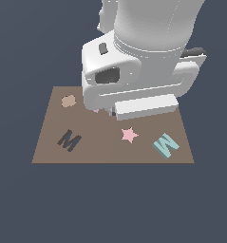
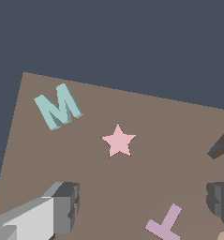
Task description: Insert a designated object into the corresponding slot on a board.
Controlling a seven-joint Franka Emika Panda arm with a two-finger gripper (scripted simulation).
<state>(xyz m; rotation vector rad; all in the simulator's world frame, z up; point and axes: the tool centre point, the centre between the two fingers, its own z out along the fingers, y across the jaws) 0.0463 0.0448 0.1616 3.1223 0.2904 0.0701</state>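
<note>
The teal M block [image 1: 165, 144] [image 2: 58, 106] lies flat on the brown board [image 1: 100, 154] [image 2: 174, 126], near its front corner on the exterior view's right. The dark M-shaped slot [image 1: 69, 140] sits near the front corner on the exterior view's left; the wrist view shows only part of the slot [image 2: 222, 149], cut off by the frame. My gripper [image 2: 141, 204] hangs open over the board's back middle, with nothing between its fingers [image 2: 62, 206]. In the exterior view the white hand [image 1: 134, 90] hides all but one fingertip. The block is well apart from the gripper.
A pink star [image 1: 129, 135] [image 2: 118, 140] lies on the board between block and slot. A lilac T [image 2: 166, 223] lies under the gripper. A tan shape [image 1: 68, 101] sits at the back corner on the exterior view's left. Dark floor surrounds the board.
</note>
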